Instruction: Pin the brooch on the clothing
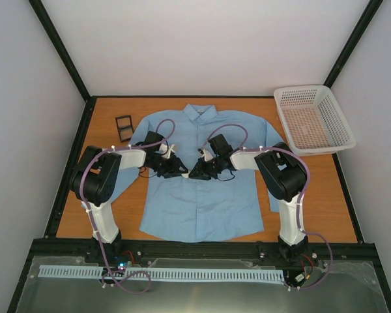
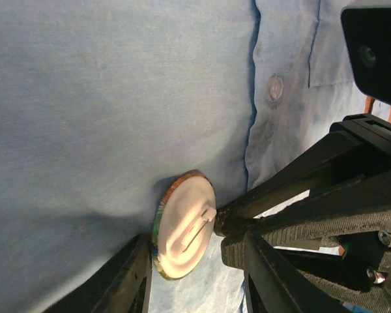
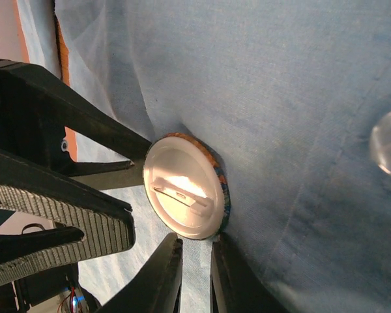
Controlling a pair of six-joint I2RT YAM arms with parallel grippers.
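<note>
No readable text, label, brand or number in any view, brooch [image 3: 182, 195] back plain white, shirt [image 1: 202, 202] cloth unmarked, no signs anywhere.

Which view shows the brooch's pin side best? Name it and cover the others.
Right wrist: the brooch faces that camera nearly squarely, white back and pin bar clear. Left wrist shows the same back at a slant. In the top view it cannot be made out.
</note>
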